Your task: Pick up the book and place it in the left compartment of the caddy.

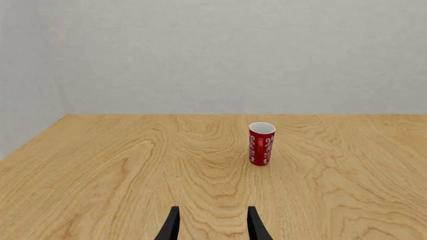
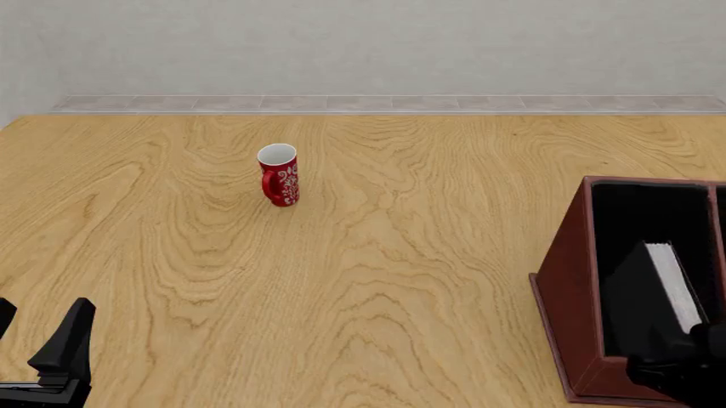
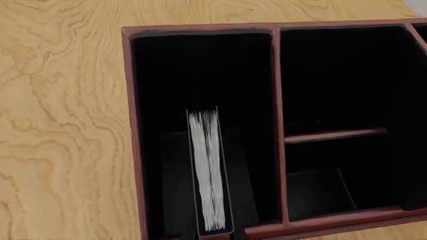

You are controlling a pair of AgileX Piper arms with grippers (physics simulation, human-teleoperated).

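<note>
Book point(image 3: 210, 170) stands on edge inside left compartment point(image 3: 200, 75) of caddy point(image 2: 564, 280), long axis along slot. Right gripper point(image 2: 681, 361) directly above, fingers' state unclear. Left gripper point(image 1: 212, 225) spread, empty, far off.

A light wooden table point(image 2: 375, 280) with bold swirling grain is seen across all three views, ending at a pale wall at 12 o'clock. Two things are set directly on it. A red mug point(image 2: 279, 175) with a white pattern and white inside is stood upright toward 11 o'clock from the table's middle in the front view. A reddish-brown caddy point(image 2: 573, 289) with a black interior is placed at about 4 o'clock, well apart from the mug, and is cut off by the frame edge.
</note>
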